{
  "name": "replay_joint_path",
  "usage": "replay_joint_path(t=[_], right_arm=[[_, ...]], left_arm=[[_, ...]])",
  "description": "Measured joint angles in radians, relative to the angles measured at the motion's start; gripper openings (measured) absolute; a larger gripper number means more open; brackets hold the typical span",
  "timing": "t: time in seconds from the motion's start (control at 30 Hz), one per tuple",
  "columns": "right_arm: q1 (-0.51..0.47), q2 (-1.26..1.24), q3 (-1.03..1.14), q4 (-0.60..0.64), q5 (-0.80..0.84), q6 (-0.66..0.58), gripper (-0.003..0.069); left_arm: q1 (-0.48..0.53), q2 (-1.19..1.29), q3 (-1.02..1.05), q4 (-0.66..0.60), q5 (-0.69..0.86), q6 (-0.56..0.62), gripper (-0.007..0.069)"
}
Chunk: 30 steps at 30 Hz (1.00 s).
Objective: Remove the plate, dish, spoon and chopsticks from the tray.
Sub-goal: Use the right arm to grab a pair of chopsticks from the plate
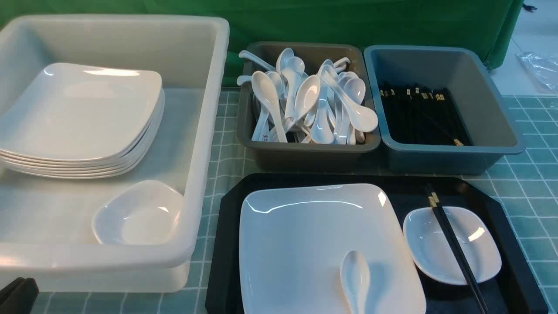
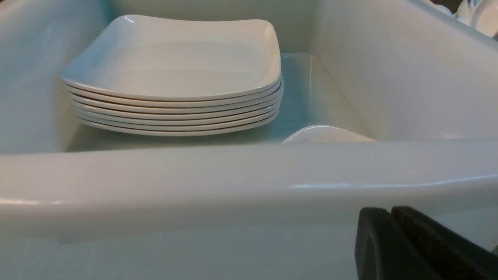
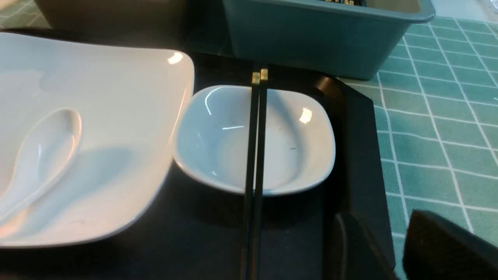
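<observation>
Status from my side, going left to right. My left gripper [image 1: 17, 294] is parked low at the near-left corner, just outside the white tub [image 1: 205, 131], jaws pressed together with nothing in them. Inside the tub there's a stack of plates [image 1: 83, 117] at the back and a spare dish [image 1: 139, 213] near the front corner, so that's clearly where flat stuff goes.

Next over is the grey bin [image 1: 305, 150], piled with white soup spoons.

In front of it sits the tray [image 1: 222, 244], and honestly it looks like nothing has come off it. The plate [image 1: 305, 235] fills the tray's left and middle. The spoon [image 1: 355, 274] lies on the plate near its front edge (bowl up, handle toward me). Just beside the plate on the right is the dish [image 1: 427, 248], with the chopsticks [image 1: 457, 248] laid across its rim as a pair, gold bands at the far end.

Behind that is the blue-grey bin [image 1: 479, 87], already holding black chopsticks.

My right gripper [image 3: 393, 252] hangs by the tray's near-right edge, jaws partly apart and empty.

So all four pieces are left to clear. My guess is the chopsticks go first, since they pin the dish.
</observation>
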Motion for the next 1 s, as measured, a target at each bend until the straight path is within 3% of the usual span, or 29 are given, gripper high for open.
replay_joint_path(t=[0.77, 0.9, 1.0], right_arm=[[0.000, 0.000, 0.000, 0.000, 0.000, 0.000, 0.0242], [0.000, 0.000, 0.000, 0.000, 0.000, 0.000, 0.0242], [0.000, 0.000, 0.000, 0.000, 0.000, 0.000, 0.0242]], left_arm=[[0.000, 0.000, 0.000, 0.000, -0.021, -0.002, 0.0013], [0.000, 0.000, 0.000, -0.095, -0.110, -0.022, 0.0013], [0.000, 0.000, 0.000, -0.293, -0.208, -0.079, 0.0013]])
